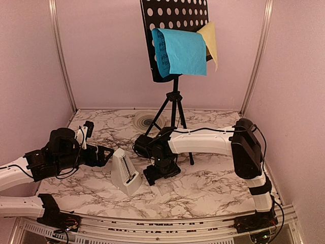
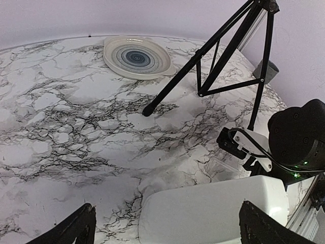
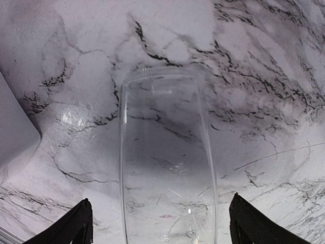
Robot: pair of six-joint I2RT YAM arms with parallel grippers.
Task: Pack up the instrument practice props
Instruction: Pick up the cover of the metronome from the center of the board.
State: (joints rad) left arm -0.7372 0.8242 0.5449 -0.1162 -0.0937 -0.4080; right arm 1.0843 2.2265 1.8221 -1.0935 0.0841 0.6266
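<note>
The black hole-punched music stand (image 1: pixel 172 30) stands on tripod legs (image 1: pixel 172 114) at the back, with a blue page (image 1: pixel 180 51) and a yellow page (image 1: pixel 210 38) draped over it. The white pyramid metronome (image 1: pixel 124 173) stands upright near the front. My left gripper (image 1: pixel 105 154) is open just left of it; in the left wrist view the metronome (image 2: pixel 213 208) lies between its spread fingers (image 2: pixel 71 231). My right gripper (image 1: pixel 161 175) points down, open, over a clear plastic cover (image 3: pixel 165 162) lying flat on the table, also visible in the top view (image 1: pixel 167 189).
A round plate with blue rings (image 1: pixel 144 121) lies at the back left of the tripod, also in the left wrist view (image 2: pixel 136 56). A dark mug (image 2: pixel 267 71) stands by the far tripod leg. Pink walls enclose the marble table (image 1: pixel 213 188).
</note>
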